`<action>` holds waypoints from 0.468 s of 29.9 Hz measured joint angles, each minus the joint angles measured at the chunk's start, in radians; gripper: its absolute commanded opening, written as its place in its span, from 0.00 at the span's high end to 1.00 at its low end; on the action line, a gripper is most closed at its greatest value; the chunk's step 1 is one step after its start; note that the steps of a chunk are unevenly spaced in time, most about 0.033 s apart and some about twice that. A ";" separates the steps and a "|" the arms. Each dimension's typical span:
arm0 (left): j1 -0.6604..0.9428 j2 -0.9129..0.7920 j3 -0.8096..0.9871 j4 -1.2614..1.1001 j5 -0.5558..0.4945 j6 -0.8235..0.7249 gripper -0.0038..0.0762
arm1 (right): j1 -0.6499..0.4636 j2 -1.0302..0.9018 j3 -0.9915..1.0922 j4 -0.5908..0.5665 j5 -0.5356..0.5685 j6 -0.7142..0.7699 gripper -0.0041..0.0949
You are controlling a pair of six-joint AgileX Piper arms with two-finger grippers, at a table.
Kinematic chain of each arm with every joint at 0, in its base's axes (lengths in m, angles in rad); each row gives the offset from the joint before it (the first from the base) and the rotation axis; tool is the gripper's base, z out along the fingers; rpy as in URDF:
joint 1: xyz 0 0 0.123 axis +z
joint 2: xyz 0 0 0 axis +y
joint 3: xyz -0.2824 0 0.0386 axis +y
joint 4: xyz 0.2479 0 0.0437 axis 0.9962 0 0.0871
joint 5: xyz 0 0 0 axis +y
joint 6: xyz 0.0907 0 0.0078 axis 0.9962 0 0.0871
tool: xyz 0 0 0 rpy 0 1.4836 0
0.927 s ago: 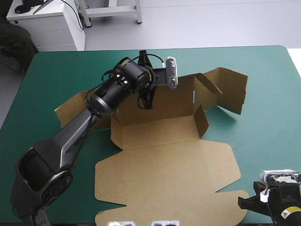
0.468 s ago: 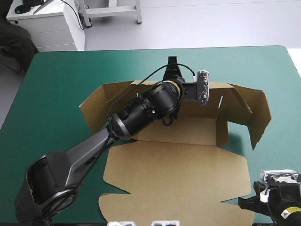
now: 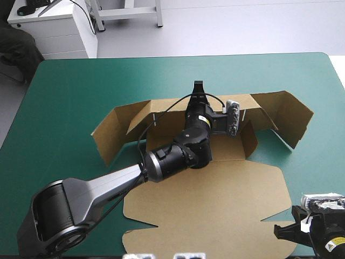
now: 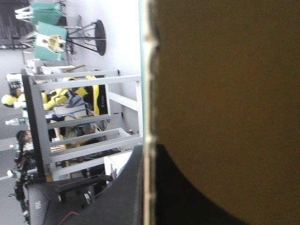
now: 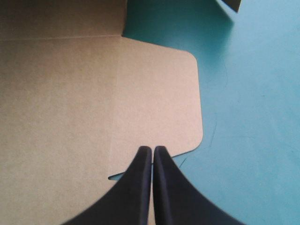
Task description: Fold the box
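Brown cardboard box (image 3: 215, 199) — your left claw (image 3: 198, 89) pinches its raised wall, right claw (image 5: 153, 152) shut empty — side flaps probably next.

We find just one such thing, the teal-green cover (image 3: 70, 97). It stretches beyond the left claw (image 3: 198, 89) and well out to either side of it. Ahead of and beside the right claw (image 5: 153, 151), it carries faint, thin curved marks.

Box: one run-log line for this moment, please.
box: far wall up, lid flat | left hand: shut on far wall | right hand: shut, over lid corner
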 measured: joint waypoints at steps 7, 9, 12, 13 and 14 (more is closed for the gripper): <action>-0.058 -0.001 0.148 0.286 -0.023 -0.266 0.96 | 0.000 0.000 -0.094 -0.001 0.001 0.007 0.96; -0.064 -0.001 0.171 0.316 -0.023 -0.299 0.96 | 0.000 0.010 -0.122 -0.005 0.002 0.018 0.96; -0.068 -0.002 0.191 0.343 -0.022 -0.329 0.96 | 0.000 0.059 -0.170 -0.010 0.003 0.029 0.96; -0.067 -0.003 0.193 0.349 -0.021 -0.338 0.96 | 0.000 0.078 -0.184 -0.011 0.001 0.030 0.96; -0.067 -0.003 0.196 0.351 -0.021 -0.343 0.96 | 0.000 0.105 -0.199 -0.012 -0.002 0.032 0.96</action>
